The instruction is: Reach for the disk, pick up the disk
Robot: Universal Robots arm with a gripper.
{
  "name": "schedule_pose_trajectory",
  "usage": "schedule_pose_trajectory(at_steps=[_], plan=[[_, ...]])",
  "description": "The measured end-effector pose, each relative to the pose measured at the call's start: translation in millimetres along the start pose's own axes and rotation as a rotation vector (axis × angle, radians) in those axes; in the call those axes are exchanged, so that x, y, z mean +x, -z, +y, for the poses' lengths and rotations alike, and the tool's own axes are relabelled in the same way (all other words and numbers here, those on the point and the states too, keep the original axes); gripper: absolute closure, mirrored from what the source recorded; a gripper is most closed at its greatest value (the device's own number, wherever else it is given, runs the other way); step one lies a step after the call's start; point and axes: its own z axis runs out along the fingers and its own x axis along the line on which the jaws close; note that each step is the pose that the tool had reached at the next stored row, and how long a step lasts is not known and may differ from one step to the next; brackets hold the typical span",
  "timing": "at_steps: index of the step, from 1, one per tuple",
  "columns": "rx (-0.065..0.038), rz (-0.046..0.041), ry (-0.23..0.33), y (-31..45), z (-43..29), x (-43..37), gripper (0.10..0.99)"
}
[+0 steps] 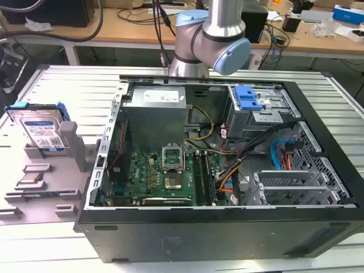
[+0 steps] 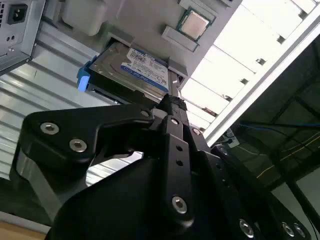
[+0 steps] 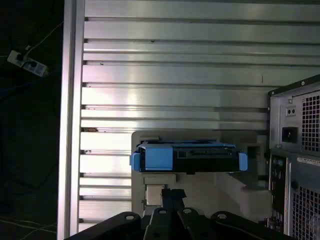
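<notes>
One arm [image 1: 211,40] stands behind one open computer case [image 1: 227,227] on a ribbed metal tabletop [image 1: 68,79]. There is one disk [image 1: 41,132]. It sits outside the case, at the exterior view's left, in a slot of a grey holder [image 1: 57,199] that lies on the tabletop.

The disk stands on one edge and leans back. Its labelled face is turned up and towards the exterior camera. A blue bracket runs over its top edge and down both sides. In the first wrist view the disk [image 3: 200,156] is seen edge-on, with its long side running along the slot and one blue bracket end showing at each side, two in all. In the second wrist view the disk [image 2: 131,70] shows its white-and-blue label and one blue bracket end.

One small square chip [image 2: 194,24] lies flat in the same holder, just beside the disk.

The gripper [image 2: 169,103] points towards the holder, and its two fingers are pressed together with nothing between them. In the first wrist view the gripper [image 3: 173,194] is near the disk but apart from it.
</notes>
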Motion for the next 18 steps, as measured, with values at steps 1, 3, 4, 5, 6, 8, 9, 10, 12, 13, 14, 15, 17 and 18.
schedule_pose_trajectory(at_steps=[1,3,4,5,6,8,9,10,12,13,14,15,17,18], plan=[[0.0,0.0,0.0,0.0,0.0,0.0,0.98],[0.0,0.0019,0.05,0.0,0.1,0.0,0.98],[0.0,0.0028,0.071,0.0,0.1,0.1,0.98],[0.0,0.0032,0.083,0.0,0.1,0.0,0.98],[0.0,0.0036,0.093,0.0,0.1,0.0,0.98],[0.0,0.0046,0.121,0.0,0.1,0.0,0.98],[0.0,0.005,0.132,0.0,0.1,0.0,0.98],[0.0,0.0056,0.144,0.0,0.1,0.0,0.98],[0.0,0.0063,0.164,0.0,0.1,0.0,0.98],[0.0,0.0067,0.176,0.0,0.1,0.0,0.98],[0.0,0.0072,0.187,0.0,0.1,0.0,0.98],[0.0,0.0076,0.199,0.0,0.1,0.0,0.98],[0.0,0.0094,0.246,0.0,0.1,0.0,0.98],[0.0,0.0103,0.27,0.0,0.1,0.0,0.98]])
